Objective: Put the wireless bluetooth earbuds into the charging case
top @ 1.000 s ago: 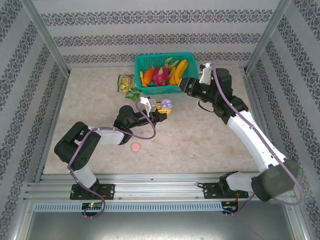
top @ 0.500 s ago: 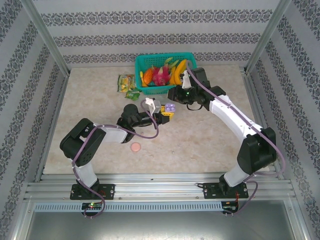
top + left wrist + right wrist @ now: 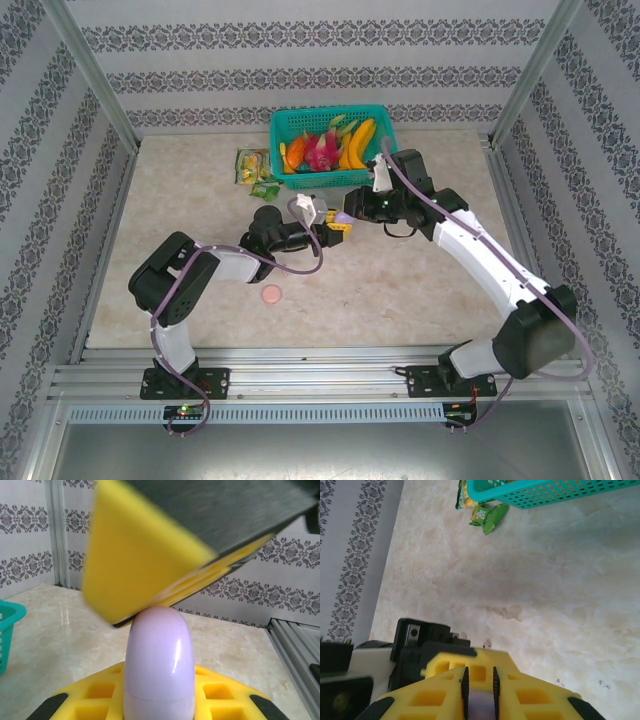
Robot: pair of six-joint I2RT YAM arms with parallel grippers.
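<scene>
All the action is mid-table, just in front of the teal plastic basket. The yellow-padded left pincer is clamped on a glossy lilac rounded plastic piece. The piece stands up out of its fingers, long axis pointing straight away from the wrist. By its bulk I take it for the charging case on edge rather than a bud, though I can't be sure. The right pincer meets it head-on from the opposite side, and in the left wrist view its yellow tip touches the top of that piece. Its pads are all but together on a thin lilac sliver. Whether that is an earbud of its own or the crown of the same piece, I cannot tell. To my eye the coming move turns on lining both tips up along that one axis. Half a second ago the right pincer hung just above the left one, already close to it; a second ago it was by the basket's corner. The left arm has scarcely shifted.
</scene>
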